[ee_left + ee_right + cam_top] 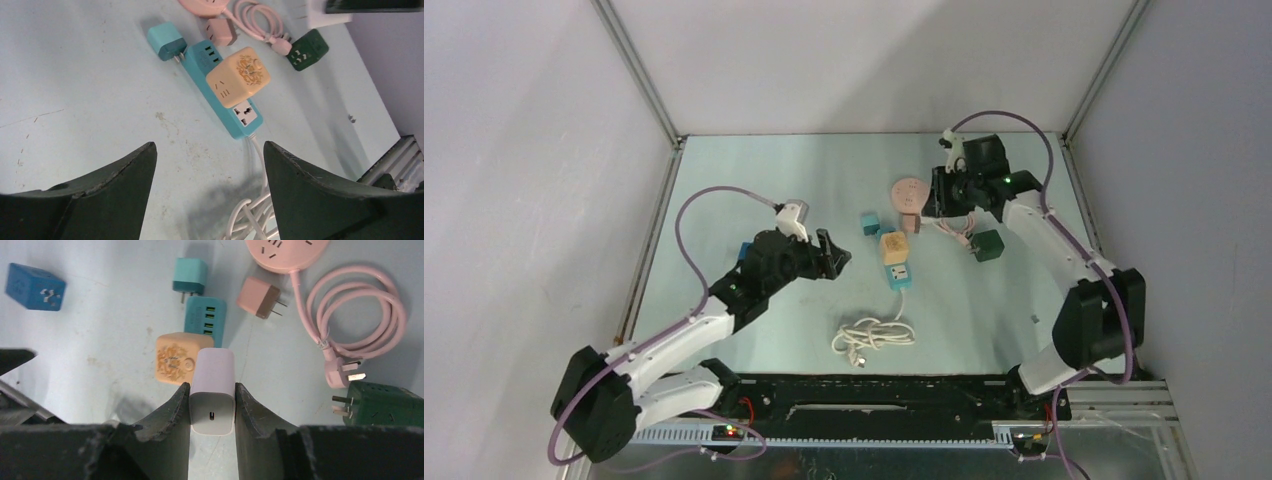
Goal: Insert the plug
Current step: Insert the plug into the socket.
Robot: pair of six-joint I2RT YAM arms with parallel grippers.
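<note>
Pale green table (724,200), scuffed and speckled. Teal power strip (900,272) lies mid-table, and its white cord (872,335) is coiled on the near side. A teal plug adapter (870,224) lies on its side at the strip's far end, prongs towards it. A round pink socket hub (910,190) is farther back, with a pink adapter (256,296) just beside it. The hub's pink cable (360,315) is looped, and its plug (342,372) lies near a dark green cube socket (987,245). A blue cube socket (35,286) sits well apart on the left.
</note>
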